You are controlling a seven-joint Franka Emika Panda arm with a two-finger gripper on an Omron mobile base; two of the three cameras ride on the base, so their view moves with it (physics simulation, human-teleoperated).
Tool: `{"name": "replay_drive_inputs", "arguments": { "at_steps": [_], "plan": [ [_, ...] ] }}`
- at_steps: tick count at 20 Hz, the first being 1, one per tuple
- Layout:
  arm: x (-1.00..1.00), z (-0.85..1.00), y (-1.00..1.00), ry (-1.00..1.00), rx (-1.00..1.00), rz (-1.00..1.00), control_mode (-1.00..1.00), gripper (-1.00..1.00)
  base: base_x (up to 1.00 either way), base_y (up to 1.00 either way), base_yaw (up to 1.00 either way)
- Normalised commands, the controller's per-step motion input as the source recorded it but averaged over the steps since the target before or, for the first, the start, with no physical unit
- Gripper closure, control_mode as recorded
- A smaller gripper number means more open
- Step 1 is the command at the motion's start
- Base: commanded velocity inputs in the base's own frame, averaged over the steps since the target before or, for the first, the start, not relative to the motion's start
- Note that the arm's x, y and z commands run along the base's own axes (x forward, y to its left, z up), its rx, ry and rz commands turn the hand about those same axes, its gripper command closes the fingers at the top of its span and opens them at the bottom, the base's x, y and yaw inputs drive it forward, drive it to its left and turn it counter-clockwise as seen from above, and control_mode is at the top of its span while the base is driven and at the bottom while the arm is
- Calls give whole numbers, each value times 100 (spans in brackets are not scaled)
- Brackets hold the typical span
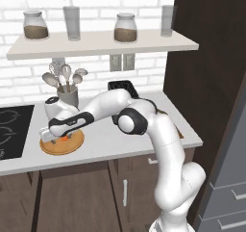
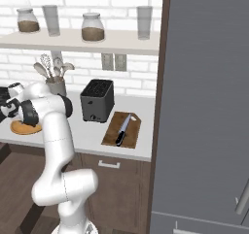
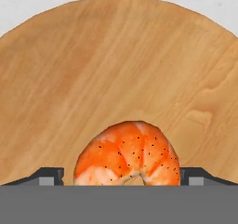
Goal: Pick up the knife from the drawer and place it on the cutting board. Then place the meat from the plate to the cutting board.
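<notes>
Meat [image 3: 128, 153] orange-pink, speckled, curled, on tan plate [image 3: 93, 69], between wide-open claw [image 3: 121, 175] fingertips, not gripped.

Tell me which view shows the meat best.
The hand view: the meat sits large and close on the plate, speckled orange. The left base view gives just an orange speck under the gripper; the right base view leaves it unclear.

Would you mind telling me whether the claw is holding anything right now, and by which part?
Nothing is held: the claw stands open, its fingertips on either side of the meat on the plate.
</notes>
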Motion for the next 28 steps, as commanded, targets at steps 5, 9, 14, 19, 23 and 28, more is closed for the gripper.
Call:
{"name": "replay_drive_inputs", "arguments": {
  "at_steps": [5,9,14,19,23,28],
  "plan": [
    [11,-13,-3,-1,0,-7,-100,-100,0,0,0],
    [0,-12,0,-3,0,-3,-100,-100,0,0,0],
    [13,-37,0,0,0,-3,-100,-100,0,0,0],
    [27,-34,0,-2,0,-7,-100,-100,0,0,0],
    [2,-28,0,-2,0,-4,-100,-100,0,0,0],
    [0,-15,0,-2,0,-1,-100,100,0,0,0]
  ]
}}
